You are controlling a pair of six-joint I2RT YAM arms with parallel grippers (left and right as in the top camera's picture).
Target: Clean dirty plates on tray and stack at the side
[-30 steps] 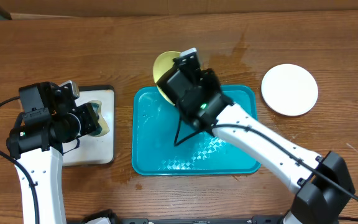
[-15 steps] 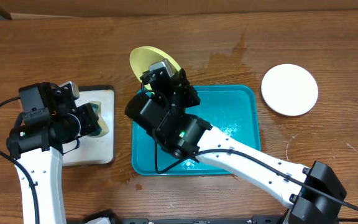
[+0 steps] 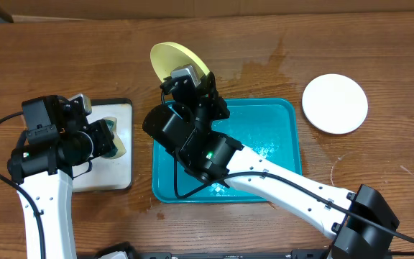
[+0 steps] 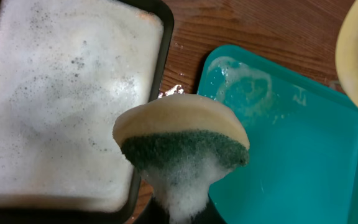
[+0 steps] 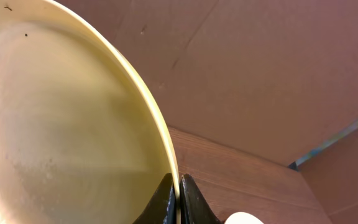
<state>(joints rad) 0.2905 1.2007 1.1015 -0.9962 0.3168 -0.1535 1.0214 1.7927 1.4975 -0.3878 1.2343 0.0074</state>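
The turquoise plastic tray (image 3: 282, 183) is a rounded rectangle with a raised rim, its floor wet and glinting, with a swirl of suds near its left end. The right arm covers much of its left half.

The pale yellow-green plate (image 3: 180, 63) is round and shallow. It is off the tray, held tilted up on edge over the tray's back-left corner. The right pincer (image 5: 179, 194) is closed narrow on the plate's rim, one dark finger on each face. From the wrist the plate's (image 5: 61, 124) glossy hollow fills the left of the view and is cut off by the edge; a few tiny dark specks show on it, possibly dirt.

To the right of the tray a white plate (image 3: 335, 103) lies flat on the wooden bench (image 3: 63, 57).

To the left of the tray sits a smaller black-rimmed pan (image 4: 55, 106) filled with white foam. Over the pan the left pincer (image 3: 110, 138) holds a sponge (image 4: 182, 146) with a cream top and a coarse green scouring layer. Lather hides the fingers in the wrist view.
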